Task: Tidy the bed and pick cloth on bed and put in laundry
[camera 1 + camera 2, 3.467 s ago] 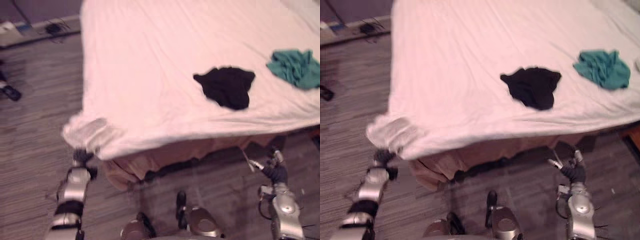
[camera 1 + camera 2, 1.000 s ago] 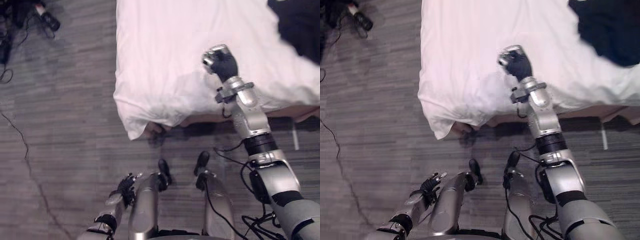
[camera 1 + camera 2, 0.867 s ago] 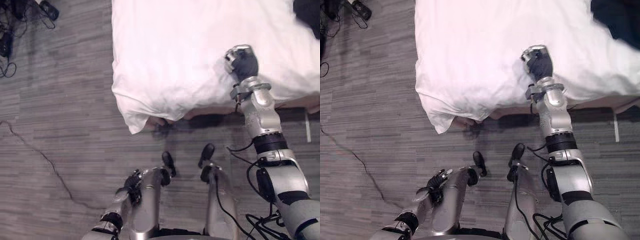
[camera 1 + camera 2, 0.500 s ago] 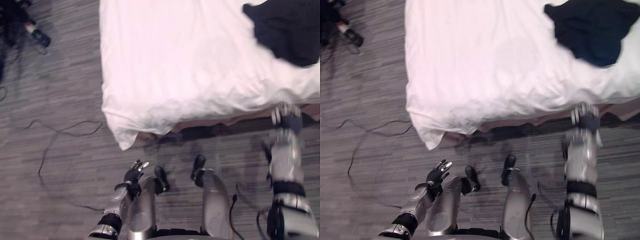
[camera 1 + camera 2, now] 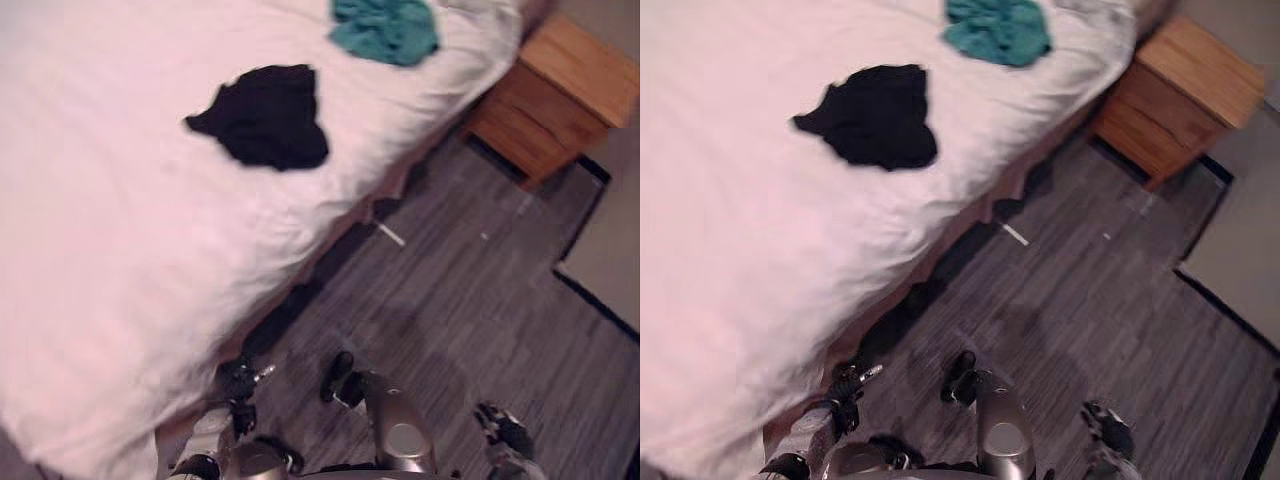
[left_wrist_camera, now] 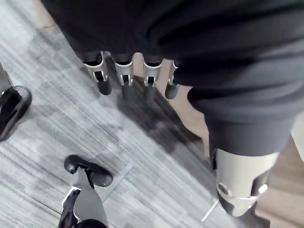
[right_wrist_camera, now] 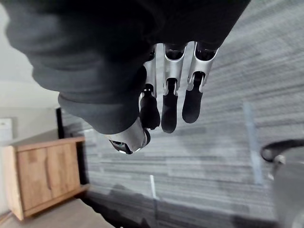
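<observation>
A black cloth (image 5: 265,115) lies crumpled on the white bed (image 5: 120,260), and a teal cloth (image 5: 385,28) lies further along near the bed's far end. My left hand (image 5: 240,380) hangs low beside the bed's edge. Its fingers (image 6: 124,78) are straight over the floor with nothing in them. My right hand (image 5: 505,430) hangs low over the floor, well away from both cloths. Its fingers (image 7: 168,95) are relaxed and hold nothing.
A wooden nightstand (image 5: 555,95) stands on the floor at the bed's far end. Grey plank floor (image 5: 460,300) runs along the bedside, with a small white strip (image 5: 390,235) lying on it. A pale wall (image 5: 605,270) borders the floor at the right.
The camera has swung towards the bed's far end. My right hand, curled on the sheet a second ago, has dropped to my side and uncurled. The left hand stays low.
</observation>
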{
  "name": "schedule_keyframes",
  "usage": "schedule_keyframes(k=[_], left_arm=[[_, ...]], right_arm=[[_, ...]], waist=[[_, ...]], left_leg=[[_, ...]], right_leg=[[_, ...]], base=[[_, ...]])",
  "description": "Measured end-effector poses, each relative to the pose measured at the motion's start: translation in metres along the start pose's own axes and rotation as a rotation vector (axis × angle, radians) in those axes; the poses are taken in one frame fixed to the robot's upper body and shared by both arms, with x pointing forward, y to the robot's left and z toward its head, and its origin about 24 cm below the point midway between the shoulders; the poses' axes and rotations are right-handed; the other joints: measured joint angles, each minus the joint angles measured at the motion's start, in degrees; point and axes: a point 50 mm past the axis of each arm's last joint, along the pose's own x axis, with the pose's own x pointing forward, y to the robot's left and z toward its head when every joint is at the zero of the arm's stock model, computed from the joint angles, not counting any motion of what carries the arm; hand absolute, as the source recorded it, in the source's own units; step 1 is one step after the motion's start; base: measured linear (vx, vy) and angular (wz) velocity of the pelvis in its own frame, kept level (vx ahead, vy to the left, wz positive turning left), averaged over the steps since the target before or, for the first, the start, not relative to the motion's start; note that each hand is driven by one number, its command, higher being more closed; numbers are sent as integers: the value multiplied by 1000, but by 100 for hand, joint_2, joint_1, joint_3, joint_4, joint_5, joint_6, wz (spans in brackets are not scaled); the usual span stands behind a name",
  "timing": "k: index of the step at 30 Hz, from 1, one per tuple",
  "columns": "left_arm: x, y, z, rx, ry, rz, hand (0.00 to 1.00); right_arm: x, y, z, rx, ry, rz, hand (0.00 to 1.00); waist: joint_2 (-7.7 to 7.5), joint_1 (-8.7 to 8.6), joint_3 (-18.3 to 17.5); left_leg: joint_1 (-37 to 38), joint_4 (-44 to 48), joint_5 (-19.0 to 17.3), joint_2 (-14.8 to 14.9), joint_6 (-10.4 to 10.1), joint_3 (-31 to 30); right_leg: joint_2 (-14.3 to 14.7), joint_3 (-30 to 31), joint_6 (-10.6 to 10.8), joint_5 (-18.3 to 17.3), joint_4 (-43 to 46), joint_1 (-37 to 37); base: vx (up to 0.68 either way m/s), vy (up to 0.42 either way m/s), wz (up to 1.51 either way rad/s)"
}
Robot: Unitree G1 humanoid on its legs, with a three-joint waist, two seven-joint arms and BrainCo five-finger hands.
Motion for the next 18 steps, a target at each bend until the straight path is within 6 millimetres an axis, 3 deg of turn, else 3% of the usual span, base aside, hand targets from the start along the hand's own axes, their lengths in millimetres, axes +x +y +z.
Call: schedule_keyframes(k=[1, 2, 3, 4, 5, 6, 8, 9, 11, 12, 14, 15, 16, 17, 18], left_arm=[[-1, -3, -4, 5, 9, -7, 0], [-4, 1, -13, -5, 31, 8, 0], [-9, 0, -28, -24, 66, 13, 0], [-11, 0, -33, -39, 73, 20, 0], [-10, 5, -27, -53, 52, 31, 0], [-8, 8, -20, -41, 18, 32, 0], [-10, 10, -20, -48, 1, 38, 0], [-10, 8, -20, -57, -12, 28, 0], [-9, 3, -20, -54, -15, 17, 0], [-10, 0, -22, -56, -11, 14, 0], [-10, -4, -24, -42, 0, -2, 0], [-9, -4, -24, -24, 6, -8, 0], [-7, -7, -23, 33, 33, -58, 0], [-7, -7, -22, 63, 39, -77, 0], [-6, -10, -22, 105, 57, -101, 0]], right_arm=[[1, 6, -2, -35, 18, 35, 0], [3, 17, -7, -105, 48, 95, 0], [5, 29, -13, -181, 79, 152, 0], [8, 36, -16, -210, 98, 181, 0], [9, 42, -22, -235, 122, 203, 0], [10, 45, -24, -301, 139, 239, 0], [11, 52, -26, -358, 155, 285, 0], [13, 53, -24, -392, 152, 298, 0], [12, 52, -25, -427, 162, 304, 0], [10, 51, -30, -448, 186, 308, 0], [4, 49, -41, -464, 223, 316, 0], [3, 52, -45, -479, 242, 331, 0], [4, 57, -47, -480, 245, 344, 0], [4, 59, -47, -477, 244, 347, 0], [5, 60, -47, -469, 239, 344, 0]], waist=[[42, 69, -27], [147, 180, -127], [210, 324, -251], [296, 378, -293], [297, 513, -302], [249, 621, -328], [186, 684, -357], [219, 692, -380], [305, 687, -431], [288, 741, -548], [73, 682, -785], [-15, 678, -886], [-131, 657, -876], [-186, 639, -849], [-183, 540, -828]], left_leg=[[-147, 513, 280, 53, 474, -445], [-579, 1307, 1027, 67, 1269, -1375], [-1333, 2258, 1071, -218, 978, -2678], [-1695, 2620, 580, -467, 704, -3189], [-2155, 2828, 120, -826, 606, -3677], [-2556, 2413, -122, -1184, 553, -3980], [-2847, 1169, -169, -1501, 411, -4281], [-3017, 1, -41, -1653, 204, -4478], [-3084, -1054, 197, -1692, -88, -4472], [-2907, -1132, 692, -1787, 68, -4403], [-2912, -1006, 342, -2055, 326, -4374], [-2861, -1034, 229, -2169, 431, -4332], [-2533, -1221, 137, -2308, 595, -4255], [-2359, -1293, 100, -2369, 652, -4246], [-2009, -1359, 3, -2432, 738, -4249]], right_leg=[[140, 290, -11, -45, -13, 40], [402, 752, -51, -56, -198, 105], [697, 1428, -159, -29, -448, 146], [816, 1763, -207, -17, -512, 207], [912, 2212, -221, -12, -571, 320], [955, 2732, -147, 23, -662, 530], [950, 3333, 39, 11, -756, 738], [937, 3756, 175, -77, -820, 837], [930, 4029, 278, -277, -871, 1019], [811, 4314, 392, -480, -916, 1263], [561, 4316, 503, -546, -897, 1339], [489, 4179, 541, -543, -417, 1138], [318, 3829, 1120, -309, 1028, 581], [231, 3709, 1348, -198, 1694, 304], [128, 3478, 1372, -217, 2810, -120]], base=[[274, -114, -197], [254, -32, -251], [272, 36, -263], [284, 144, -267], [307, 182, -247], [319, 171, -221], [338, 204, -189], [326, 246, -161], [421, 359, -115], [662, 517, -80], [527, 357, -22], [489, 248, -4], [468, 224, -11], [549, 233, 2], [373, 110, 17]])
